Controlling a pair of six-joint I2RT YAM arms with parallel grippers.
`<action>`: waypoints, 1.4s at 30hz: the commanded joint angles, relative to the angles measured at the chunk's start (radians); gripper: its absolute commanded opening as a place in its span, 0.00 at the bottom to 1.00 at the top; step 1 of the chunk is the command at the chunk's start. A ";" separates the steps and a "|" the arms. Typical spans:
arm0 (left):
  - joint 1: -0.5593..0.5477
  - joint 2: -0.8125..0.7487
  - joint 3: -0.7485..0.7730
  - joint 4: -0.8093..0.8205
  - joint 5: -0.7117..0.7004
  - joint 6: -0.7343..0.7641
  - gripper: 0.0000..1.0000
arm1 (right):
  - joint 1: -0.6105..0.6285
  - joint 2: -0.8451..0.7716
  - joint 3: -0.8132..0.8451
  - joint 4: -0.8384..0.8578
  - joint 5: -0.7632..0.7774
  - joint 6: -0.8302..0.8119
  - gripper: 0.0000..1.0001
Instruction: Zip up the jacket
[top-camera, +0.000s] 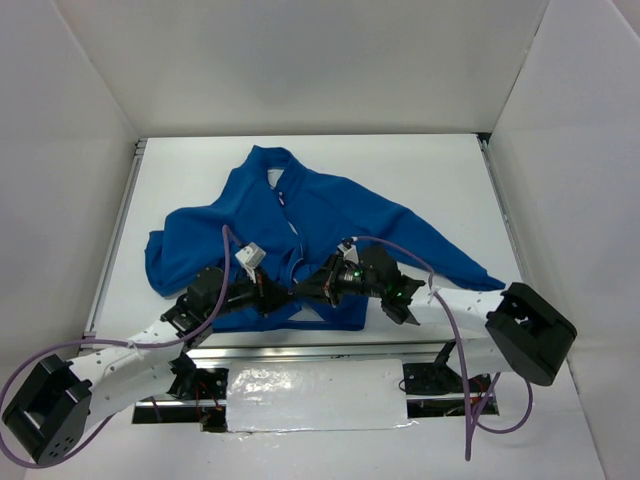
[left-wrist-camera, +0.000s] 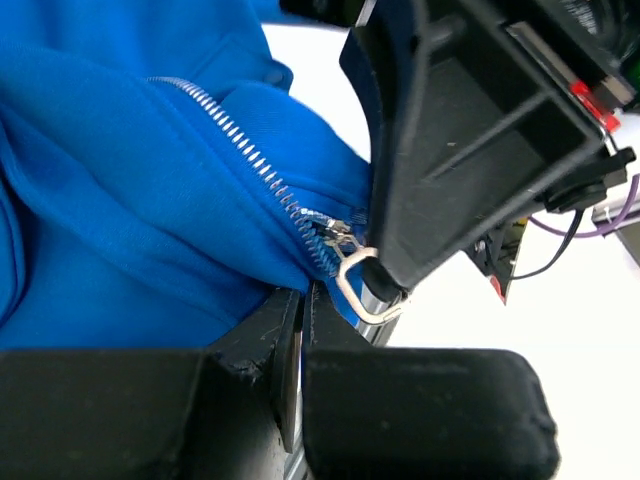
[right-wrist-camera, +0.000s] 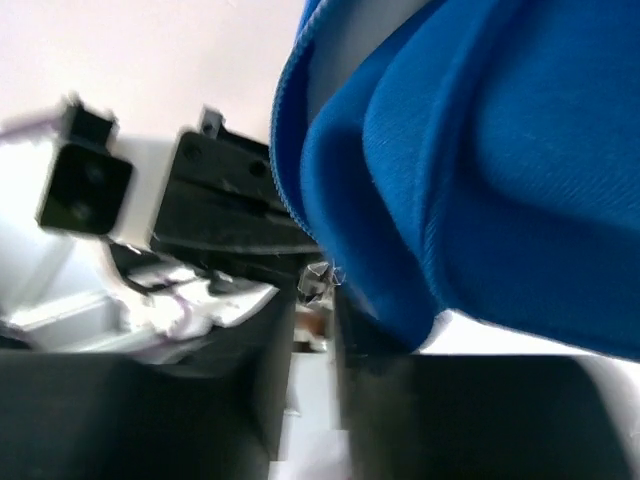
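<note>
White surface (top-camera: 420, 170), jacket (top-camera: 330, 215) unzipped.
Left end effector (left-wrist-camera: 302, 305) clamps fabric; right end effector (right-wrist-camera: 316, 300) narrow, hold I cannot tell; tiny pull (left-wrist-camera: 345, 278) may slip.

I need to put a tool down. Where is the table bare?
Bare table lies behind the collar and far right beyond the sleeve. A narrow strip runs left of the jacket. The near hem is crowded: left gripper and right gripper meet there.

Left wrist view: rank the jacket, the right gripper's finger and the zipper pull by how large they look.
1. jacket
2. right gripper finger, close behind; its nearness to the camera makes this order unsure
3. zipper pull, clearly smallest
</note>
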 joint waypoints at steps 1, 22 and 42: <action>-0.009 -0.020 0.052 -0.051 -0.004 0.046 0.00 | -0.001 -0.092 0.034 -0.039 -0.043 -0.221 0.32; -0.009 0.027 0.121 -0.106 0.102 0.132 0.00 | -0.005 -0.197 0.204 -0.518 0.207 -1.180 0.62; -0.009 0.016 0.149 -0.145 -0.025 0.089 0.09 | -0.005 -0.193 0.073 -0.389 0.132 -0.996 0.00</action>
